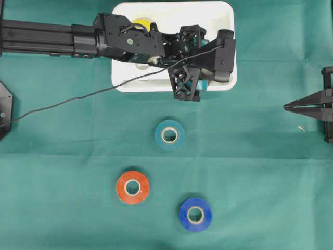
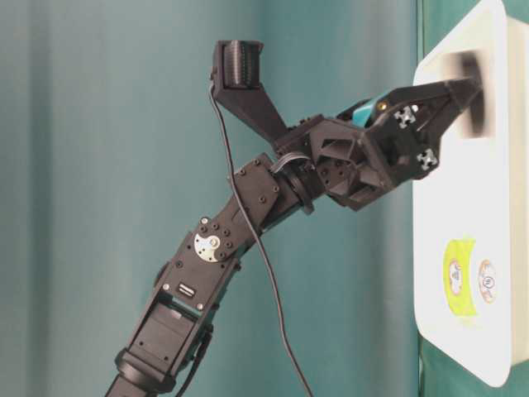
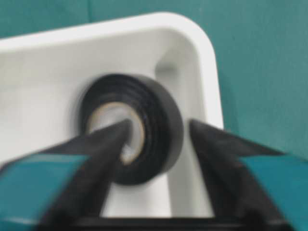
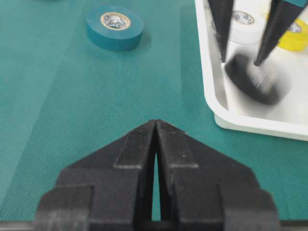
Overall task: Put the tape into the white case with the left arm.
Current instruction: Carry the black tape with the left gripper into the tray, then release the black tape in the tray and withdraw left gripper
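Observation:
A black tape (image 3: 159, 144) shows blurred inside the white case (image 3: 48, 72), close to its corner. My left gripper (image 3: 160, 124) hangs over it, open. One teal-banded finger lies in front of the roll's hole, and the other stands clear of its outer side. From the right wrist view the black tape (image 4: 257, 79) sits just under both fingertips, above the floor of the white case (image 4: 250, 122). My right gripper (image 4: 156, 122) rests shut and empty at the table's right edge (image 1: 286, 108).
A yellow tape (image 1: 141, 24) and a white tape (image 4: 243, 26) lie in the case. On the green cloth lie a teal tape (image 1: 169, 135), an orange-red tape (image 1: 132, 187) and a blue tape (image 1: 195, 214). A black cable trails left from the arm.

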{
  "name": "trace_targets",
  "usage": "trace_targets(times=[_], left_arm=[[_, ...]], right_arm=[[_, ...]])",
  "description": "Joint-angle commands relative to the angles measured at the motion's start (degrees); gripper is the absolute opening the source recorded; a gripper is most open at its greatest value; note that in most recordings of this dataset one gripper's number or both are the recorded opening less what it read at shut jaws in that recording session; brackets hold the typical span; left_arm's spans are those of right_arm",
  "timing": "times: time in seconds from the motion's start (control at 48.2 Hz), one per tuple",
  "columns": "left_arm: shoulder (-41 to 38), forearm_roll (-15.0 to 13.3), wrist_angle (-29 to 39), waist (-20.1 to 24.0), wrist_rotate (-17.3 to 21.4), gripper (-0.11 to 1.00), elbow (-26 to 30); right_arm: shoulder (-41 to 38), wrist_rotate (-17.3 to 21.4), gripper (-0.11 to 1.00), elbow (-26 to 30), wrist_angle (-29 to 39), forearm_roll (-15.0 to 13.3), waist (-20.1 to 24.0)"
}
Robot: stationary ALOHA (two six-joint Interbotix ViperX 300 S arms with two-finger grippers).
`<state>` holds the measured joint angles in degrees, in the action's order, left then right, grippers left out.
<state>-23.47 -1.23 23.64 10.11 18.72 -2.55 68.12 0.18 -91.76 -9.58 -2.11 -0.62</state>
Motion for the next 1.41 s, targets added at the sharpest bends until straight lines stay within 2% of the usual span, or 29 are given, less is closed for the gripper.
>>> trace_targets(times=[0.0, 0.041, 0.083, 0.394, 0.539, 0.871, 1.389], left_arm=[[1.41, 0.09, -0.53, -0.09, -0.09, 0.76, 0.62], [1.32, 0.09, -0.53, -0.09, -0.09, 0.86, 0.62], [1.41, 0.09, -0.53, -0.18, -0.09, 0.91, 0.62], [2.46, 0.09, -0.53, -1.05, -0.53, 0.9, 0.53], [5.36, 0.09, -0.53, -2.37, -0.7, 0.9, -1.41], [15.21, -0.09, -6.15, -6.15, -0.79, 0.9, -11.69], [29.62, -0.35, -15.12, -7.65, -1.14, 0.9, -28.21]], right_arm=[[-0.26, 0.09, -0.09, 0.7, -0.62, -0.09, -0.09], [-0.26, 0.09, -0.09, 0.62, -0.62, -0.09, -0.09], [-0.26, 0.09, -0.09, 0.62, -0.62, -0.09, -0.09], [-0.26, 0.09, -0.09, 0.62, -0.7, -0.09, -0.09], [-0.26, 0.09, -0.09, 0.62, -0.62, 0.0, -0.09], [-0.26, 0.09, -0.09, 0.62, -0.62, 0.0, -0.09], [-0.26, 0.09, -0.09, 0.7, -0.7, -0.09, 0.0]])
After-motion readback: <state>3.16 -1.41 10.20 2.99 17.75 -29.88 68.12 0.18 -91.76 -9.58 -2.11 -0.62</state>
